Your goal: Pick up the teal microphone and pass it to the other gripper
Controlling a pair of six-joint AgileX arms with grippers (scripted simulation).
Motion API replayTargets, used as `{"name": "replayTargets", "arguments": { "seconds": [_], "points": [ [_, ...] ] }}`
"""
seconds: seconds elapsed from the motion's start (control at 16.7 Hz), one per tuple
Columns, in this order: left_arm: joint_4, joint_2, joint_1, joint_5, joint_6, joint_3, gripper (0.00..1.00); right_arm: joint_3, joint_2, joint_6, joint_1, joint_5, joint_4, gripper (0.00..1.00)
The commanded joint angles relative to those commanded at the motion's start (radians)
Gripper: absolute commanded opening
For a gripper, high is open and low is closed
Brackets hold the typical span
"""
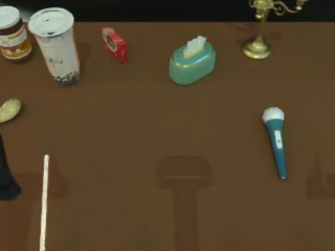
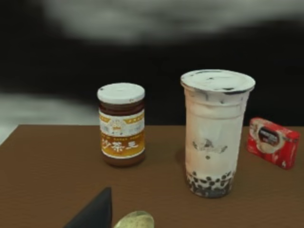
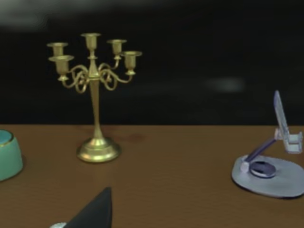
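Left gripper [image 1: 6, 180]: a dark form at the table's [image 1: 157, 130] left edge, well apart from the teal microphone [image 1: 276, 141]; only one black fingertip [image 2: 95, 211] shows in its wrist view, so its opening cannot be told. Right gripper: outside the top view; one fingertip [image 3: 97, 209] shows in its wrist view, opening likewise unreadable. The microphone lies flat near the right edge, head toward the candelabra [image 1: 259, 31], handle toward the near edge, with bare tabletop all round it. Left of the microphone, toward the far edge: a teal tissue box [image 1: 191, 63]. Much farther left: red packet [image 1: 115, 44], bubble-tea cup [image 1: 55, 46], jar [image 1: 13, 34], potato-like lump, white straw [image 1: 44, 201].
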Motion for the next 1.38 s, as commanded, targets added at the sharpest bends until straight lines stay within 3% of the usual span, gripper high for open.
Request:
{"name": "replayTargets", "arguments": {
  "seconds": [0.24, 0.48, 1.38],
  "points": [
    [0.000, 0.000, 0.000, 0.000, 0.000, 0.000, 1.00, 0.030, 0.031, 0.009, 0.010, 0.000, -0.020, 1.00],
    [0.000, 0.000, 0.000, 0.000, 0.000, 0.000, 1.00, 0.192, 0.221, 0.061, 0.058, 0.005, -0.131, 1.00],
    [0.000, 0.000, 0.000, 0.000, 0.000, 0.000, 1.00, 1.083, 1.597, 0.356, 0.333, 0.038, -0.819, 1.00]
  ]
}}
